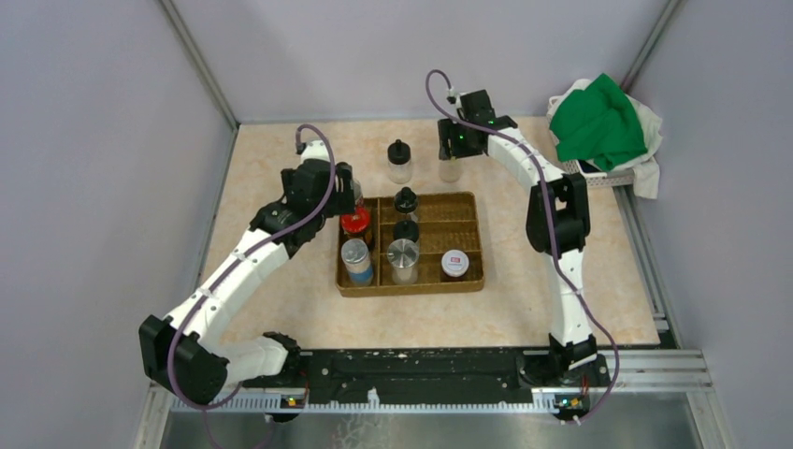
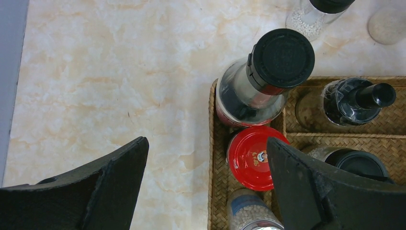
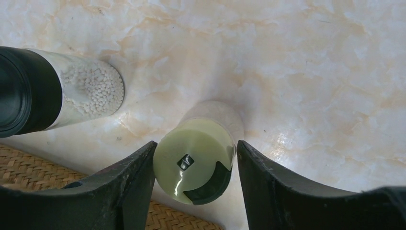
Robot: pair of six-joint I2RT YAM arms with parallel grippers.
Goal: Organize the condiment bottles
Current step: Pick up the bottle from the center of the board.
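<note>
Two risks: right gripper, fingers partway open either side of the green-lid shaker on the table just behind the tray, no firm hold afaict, could tip it w/ an off-centre squeeze or bump the neighbouring jar; left gripper hangs wide open, empty.

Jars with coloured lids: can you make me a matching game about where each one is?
Things:
1. red-lid jar
2. white-lid jar
3. green-lid jar

Places:
A. inside the open right gripper, outside the tray
B. the tray's left column
C. the tray's near right corner

Pairs: 1-B, 2-C, 3-A
</note>
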